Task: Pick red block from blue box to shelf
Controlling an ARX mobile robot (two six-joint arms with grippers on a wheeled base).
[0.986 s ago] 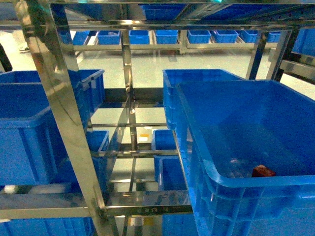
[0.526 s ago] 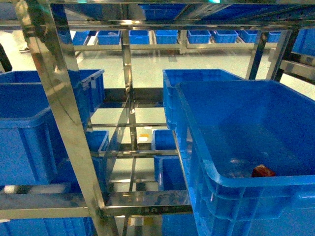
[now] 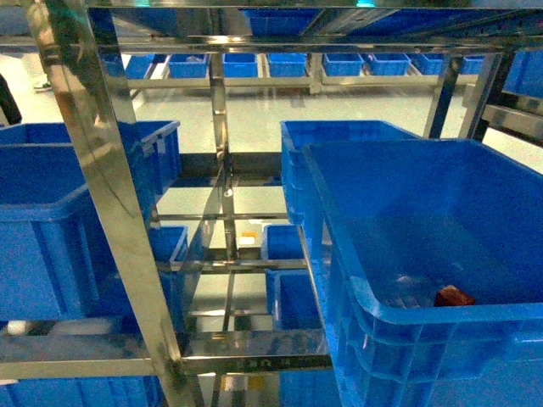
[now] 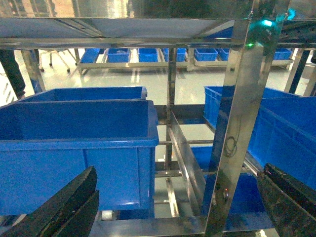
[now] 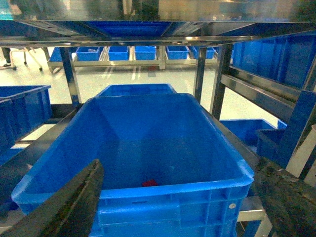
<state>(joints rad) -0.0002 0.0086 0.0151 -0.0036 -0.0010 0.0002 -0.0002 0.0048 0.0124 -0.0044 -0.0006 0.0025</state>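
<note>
My right tool (image 5: pixel 173 207), jaws wide, in front of blue box (image 5: pixel 148 195); near wall may obstruct reaching red block (image 5: pixel 149 183).

We see the blue box (image 5: pixel 148 197) ahead of the right jaws in saturated blue, plain, no pattern. The red block (image 5: pixel 149 183) inside it is red against the blue floor. The shelf (image 3: pixel 110 212) is shiny silver steel with mirror-like reflections. Finger (image 4: pixel 59 207) of the left gripper is matte black, finely textured. The floor (image 3: pixel 254 127) behind is pale greenish-white; the far crates (image 5: pixel 118 53) are blue too.
</note>
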